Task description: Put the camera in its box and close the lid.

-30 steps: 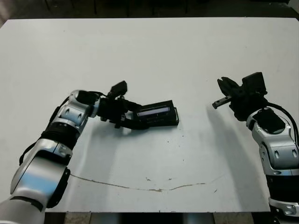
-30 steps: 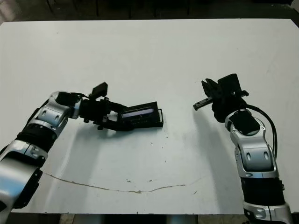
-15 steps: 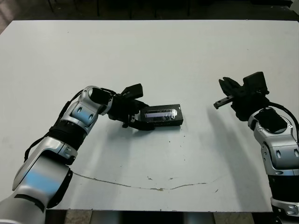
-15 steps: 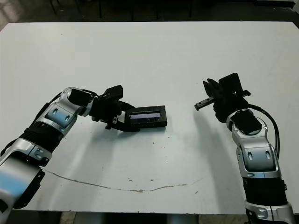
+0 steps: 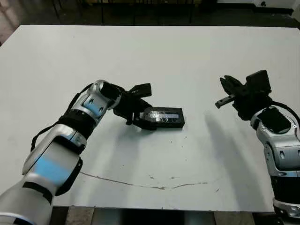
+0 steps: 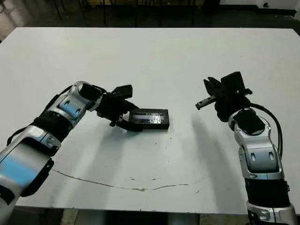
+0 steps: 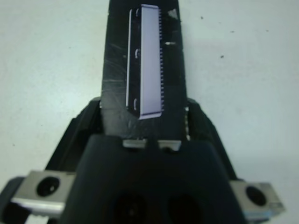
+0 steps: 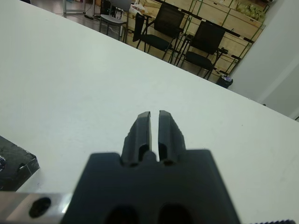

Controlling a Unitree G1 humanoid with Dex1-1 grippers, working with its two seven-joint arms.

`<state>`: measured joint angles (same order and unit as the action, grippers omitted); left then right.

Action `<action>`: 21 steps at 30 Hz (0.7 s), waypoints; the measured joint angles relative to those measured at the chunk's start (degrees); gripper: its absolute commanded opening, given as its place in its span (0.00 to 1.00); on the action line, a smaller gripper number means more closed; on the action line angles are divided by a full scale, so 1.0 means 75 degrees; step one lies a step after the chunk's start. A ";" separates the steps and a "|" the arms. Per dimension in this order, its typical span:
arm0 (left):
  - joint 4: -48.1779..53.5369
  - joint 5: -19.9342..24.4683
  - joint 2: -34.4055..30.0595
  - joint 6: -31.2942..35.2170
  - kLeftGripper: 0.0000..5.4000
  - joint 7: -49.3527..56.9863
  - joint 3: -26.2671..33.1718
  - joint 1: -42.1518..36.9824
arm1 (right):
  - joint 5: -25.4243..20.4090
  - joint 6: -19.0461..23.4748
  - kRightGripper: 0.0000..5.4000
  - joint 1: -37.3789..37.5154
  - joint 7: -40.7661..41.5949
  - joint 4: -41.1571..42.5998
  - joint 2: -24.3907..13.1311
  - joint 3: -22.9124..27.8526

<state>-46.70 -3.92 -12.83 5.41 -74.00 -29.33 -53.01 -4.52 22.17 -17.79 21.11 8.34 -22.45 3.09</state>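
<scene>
The lid, black with a pale grey stripe, lies flat on the box, of which only the black outer side shows. The camera is hidden. My left gripper is at the lid's left end. In the left wrist view its fingers press both long sides of the lid, so it is shut on it. My right gripper hangs over the table's right side, well apart from the box. In the right wrist view it is shut on nothing.
The white table has a thin brown crack line near its front edge. Chairs and wooden crates stand beyond the table's far edge. A corner of the box shows in the right wrist view.
The lid, tilted a second ago, now lies flat on the box, with my left gripper still holding its end. The head camera has shifted. The right arm has not moved.
</scene>
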 measured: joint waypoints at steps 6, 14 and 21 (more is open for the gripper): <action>0.0098 0.0023 -0.0138 -0.0574 0.71 -0.0183 0.0001 0.0129 | 0.0005 0.0000 0.00 0.0011 0.0000 0.0051 0.0005 -0.0093; 0.0897 0.0122 -0.0663 -0.1224 0.95 -0.0220 0.0023 0.0502 | -0.0063 -0.0025 0.00 0.0021 0.0015 0.0034 0.0059 -0.0095; 0.1867 0.0307 -0.2052 -0.1812 1.00 -0.0040 0.0482 0.1402 | -0.0078 -0.0023 0.00 0.0053 0.0014 0.0066 0.0084 -0.0094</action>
<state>-32.70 -1.62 -28.21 -8.18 -74.31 -25.71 -42.50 -5.10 21.99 -17.39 21.21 8.84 -21.82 2.38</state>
